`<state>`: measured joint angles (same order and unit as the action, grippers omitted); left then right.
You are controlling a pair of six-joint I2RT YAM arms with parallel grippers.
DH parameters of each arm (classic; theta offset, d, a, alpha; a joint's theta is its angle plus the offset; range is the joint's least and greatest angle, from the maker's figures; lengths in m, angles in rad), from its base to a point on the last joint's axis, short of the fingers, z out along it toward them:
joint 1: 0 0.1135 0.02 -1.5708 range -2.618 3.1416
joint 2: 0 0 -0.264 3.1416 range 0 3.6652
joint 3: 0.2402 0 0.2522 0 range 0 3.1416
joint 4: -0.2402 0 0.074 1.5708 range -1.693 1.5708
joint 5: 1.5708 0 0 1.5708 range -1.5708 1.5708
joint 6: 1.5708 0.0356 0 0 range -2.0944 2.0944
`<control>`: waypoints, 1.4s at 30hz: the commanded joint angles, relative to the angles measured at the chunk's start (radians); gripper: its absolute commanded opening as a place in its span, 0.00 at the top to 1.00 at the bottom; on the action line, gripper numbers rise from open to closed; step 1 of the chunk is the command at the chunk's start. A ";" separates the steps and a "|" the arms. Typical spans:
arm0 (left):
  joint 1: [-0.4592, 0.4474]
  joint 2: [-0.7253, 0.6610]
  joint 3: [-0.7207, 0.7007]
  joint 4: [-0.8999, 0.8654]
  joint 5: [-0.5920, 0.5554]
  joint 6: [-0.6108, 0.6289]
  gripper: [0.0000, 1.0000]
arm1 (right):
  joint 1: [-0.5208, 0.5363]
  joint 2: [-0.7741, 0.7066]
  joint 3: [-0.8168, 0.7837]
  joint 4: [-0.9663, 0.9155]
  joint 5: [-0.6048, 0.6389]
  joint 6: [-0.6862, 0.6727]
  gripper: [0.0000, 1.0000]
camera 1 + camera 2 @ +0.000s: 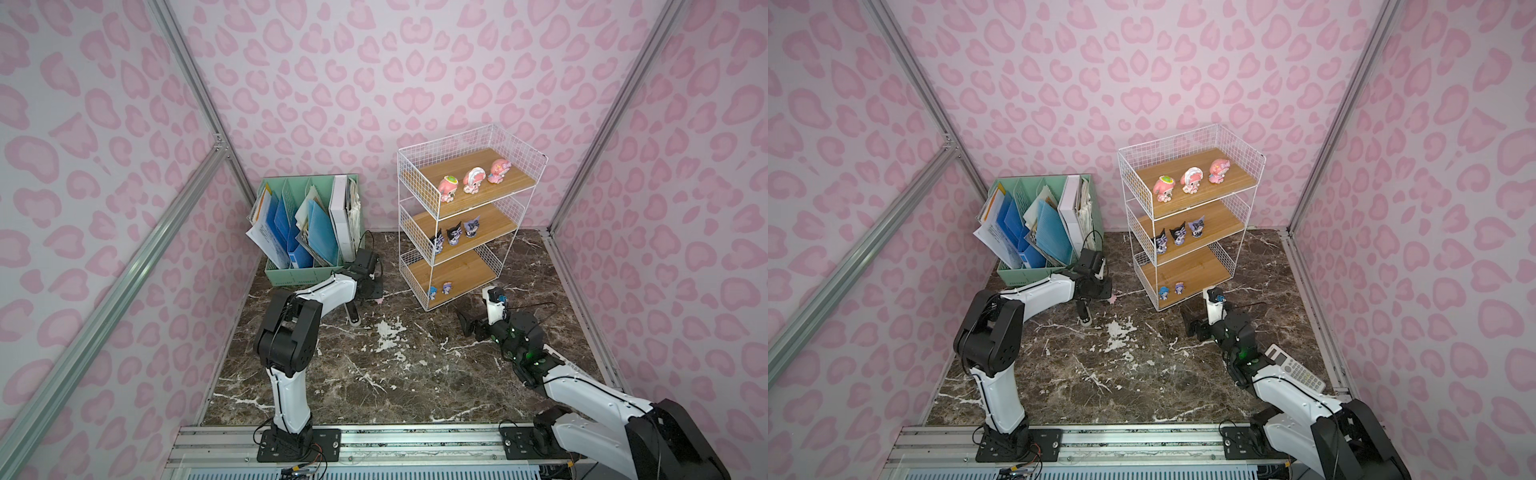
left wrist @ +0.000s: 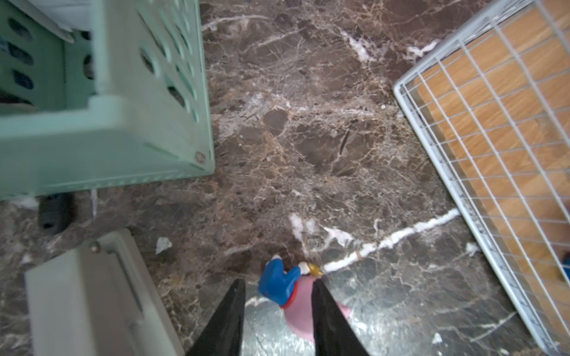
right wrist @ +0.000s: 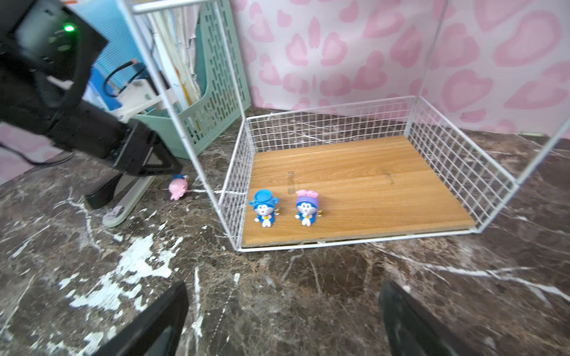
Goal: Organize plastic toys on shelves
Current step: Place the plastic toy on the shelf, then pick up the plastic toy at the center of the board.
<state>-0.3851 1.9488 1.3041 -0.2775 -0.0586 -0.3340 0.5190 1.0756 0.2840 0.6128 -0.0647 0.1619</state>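
The loose toy (image 2: 298,314), pink-headed with a blue body, lies on its side on the table (image 1: 374,374) in the lane between the organizer (image 1: 307,276) and the rack (image 1: 419,183), just beside the stapler (image 3: 123,203). The left gripper (image 2: 277,283) hovers above it with jaws drawn narrow. One finger overlaps the pink head and a sliver of marble shows beside the other, but it is not pinched.

The right gripper (image 3: 283,288) hangs low before the rack's open front, spread wide and empty.

The bottom board (image 3: 354,185) has wire walls at both sides and the back. The blue toy (image 3: 263,208) and purple toy (image 3: 306,208) stand upright near its front corner on the organizer's side, and the rest of the board is bare. Three pink toys (image 1: 473,179) line the top board and three black toys (image 1: 453,236) the middle one. The table's centre lies open. The calculator (image 1: 1293,365) sits near its right edge, partly under the right arm.

The stapler's tip bears a small cartoon print. Faint marks on the bottom board, the organizer's papers and the calculator keys are too small to read.
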 commanded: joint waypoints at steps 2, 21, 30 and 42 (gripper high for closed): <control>0.005 0.042 0.038 -0.067 -0.010 0.026 0.63 | 0.045 0.012 0.013 -0.027 0.021 -0.041 0.02; -0.125 -0.166 -0.285 0.013 0.002 -0.261 0.70 | 0.090 0.072 0.031 -0.034 0.013 -0.021 0.02; -0.314 -0.260 -0.462 0.178 -0.069 -0.550 0.71 | 0.265 0.203 0.025 0.054 0.045 -0.027 0.05; -0.322 -0.308 -0.548 0.279 0.046 -0.712 0.72 | 0.511 0.516 0.146 0.210 0.198 -0.161 0.10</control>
<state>-0.7052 1.6505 0.7643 0.0292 -0.0711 -0.9890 1.0290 1.5711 0.4122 0.7696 0.0929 0.0452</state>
